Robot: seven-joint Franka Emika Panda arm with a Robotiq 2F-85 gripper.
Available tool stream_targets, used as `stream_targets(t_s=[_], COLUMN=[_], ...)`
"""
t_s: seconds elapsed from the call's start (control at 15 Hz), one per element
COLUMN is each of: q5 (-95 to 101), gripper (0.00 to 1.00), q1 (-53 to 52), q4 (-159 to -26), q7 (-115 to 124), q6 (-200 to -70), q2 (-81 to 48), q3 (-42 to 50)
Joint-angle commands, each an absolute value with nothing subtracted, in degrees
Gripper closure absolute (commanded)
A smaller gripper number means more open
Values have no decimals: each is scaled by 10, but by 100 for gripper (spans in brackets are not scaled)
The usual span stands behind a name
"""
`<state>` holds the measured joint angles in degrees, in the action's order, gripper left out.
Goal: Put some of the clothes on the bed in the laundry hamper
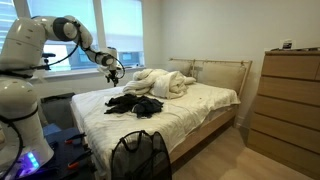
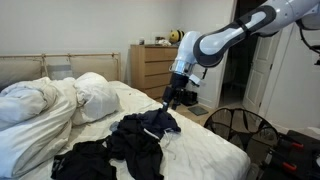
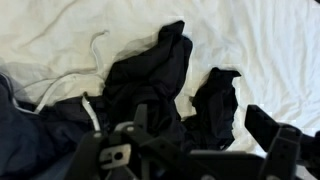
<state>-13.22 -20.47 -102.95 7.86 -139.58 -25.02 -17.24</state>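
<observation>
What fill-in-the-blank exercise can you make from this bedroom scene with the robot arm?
1. The round black see-through mesh laundry hamper stands on the ____.
2. The pile of black soft fabric clothes lies on the white-sheeted wooden ____.
3. The robot's jaws hang ____ just above the clothes.
4. The tall dresser is made of light ____.
Missing words: floor; bed; open; wood.

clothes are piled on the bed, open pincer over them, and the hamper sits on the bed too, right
No: the hamper stands on the floor beside the bed, seen in both exterior views. The clothes are piled on the bed, with the open pincer over them.
</observation>
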Motion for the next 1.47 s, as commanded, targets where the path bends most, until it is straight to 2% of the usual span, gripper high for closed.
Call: stream_targets(t_s=[0.0, 0.6, 1.4], q5=[-95, -40, 81], gripper=[0, 0, 0], q1=[-235, -288, -359], q4=[-922, -728, -541], q7=[88, 97, 66], q6=[-1370, -1272, -1273], q2=[-343, -527, -716], q3=[-166, -133, -70])
